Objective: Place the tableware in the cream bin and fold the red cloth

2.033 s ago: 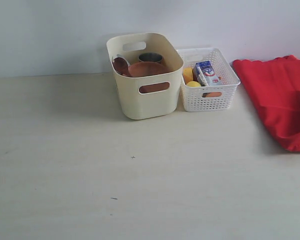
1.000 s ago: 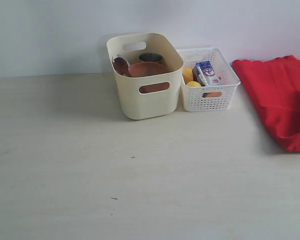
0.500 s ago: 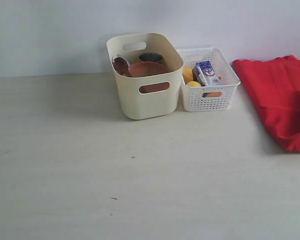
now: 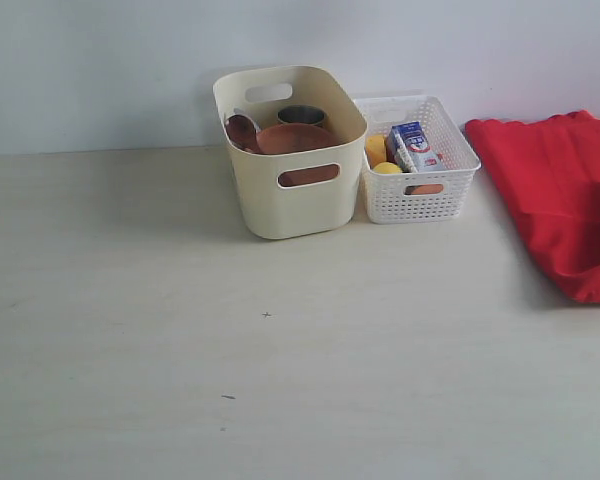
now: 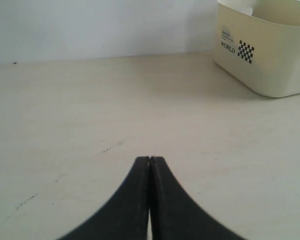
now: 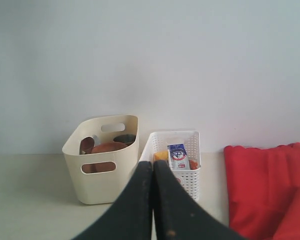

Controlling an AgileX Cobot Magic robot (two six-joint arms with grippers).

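The cream bin [image 4: 292,205] stands at the back of the table and holds a round brown wooden plate [image 4: 292,138], a steel cup [image 4: 301,115] and a brown wooden spoon [image 4: 241,131]. The red cloth [image 4: 560,205] lies folded over itself at the right edge, partly out of frame. Neither gripper shows in the exterior view. My left gripper [image 5: 150,160] is shut and empty over bare table, with the bin [image 5: 270,55] off to one side. My right gripper [image 6: 153,164] is shut and empty, facing the bin [image 6: 102,172] and the cloth [image 6: 262,185] from a distance.
A white lattice basket [image 4: 420,190] stands right of the bin, touching it, with a milk carton [image 4: 414,146] and yellow food [image 4: 377,150] inside. A pale wall rises behind both containers. Bare table surface [image 4: 230,350] spreads in front.
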